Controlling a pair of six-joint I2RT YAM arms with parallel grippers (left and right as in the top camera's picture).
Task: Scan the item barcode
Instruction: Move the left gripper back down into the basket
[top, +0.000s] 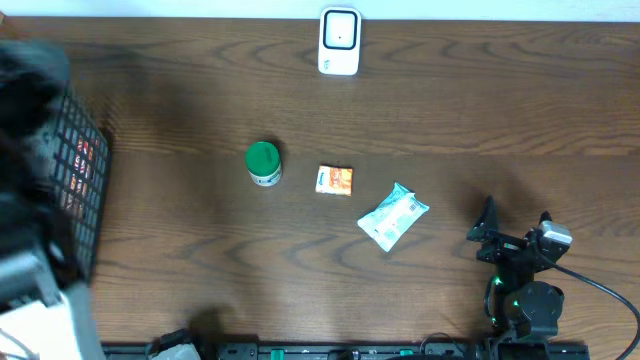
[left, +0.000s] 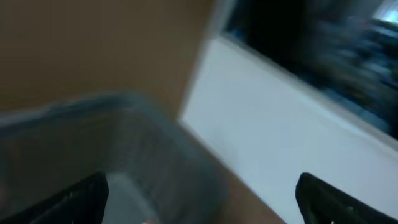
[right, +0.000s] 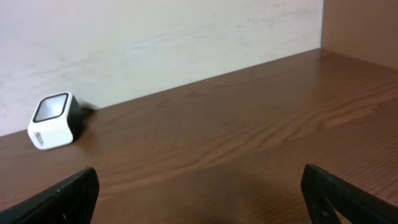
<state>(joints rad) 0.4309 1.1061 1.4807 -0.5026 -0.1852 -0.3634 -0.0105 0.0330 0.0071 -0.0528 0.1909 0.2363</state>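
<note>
1. Three loose items lie in a rough row across the middle of the dark wood-grain table (top: 450, 120): a round tub with a green lid (top: 263, 163), a small orange rectangular packet (top: 334, 180) and a crinkled white-and-teal plastic pouch (top: 393, 217). None touches another, and no gripper touches any of them.
2. The white box-shaped barcode scanner (top: 339, 42) stands at the far edge against the wall, well apart from all three.
3. The right gripper (top: 515, 228) sits low near the table's near right side. Its fingers are spread wide, and we see only bare wood between them in the wrist view.
4. The left gripper (left: 202, 193) shows only in a blurred wrist picture. Its two fingers sit in opposite bottom corners, wide apart with nothing between them. It appears to hang over the grey plastic basket (top: 95, 215) at the far left.
5. We judge the pouch the likeliest next pick, since it is the item nearest any gripper. It lies to the right gripper's left and a little farther out. Its long axis runs diagonally, from near-left to far-right.
6. The right arm is clearly the nearer one. Its fingers would need to turn so that they close across the pouch's short side.
7. We cannot make out a barcode on any item.
</note>
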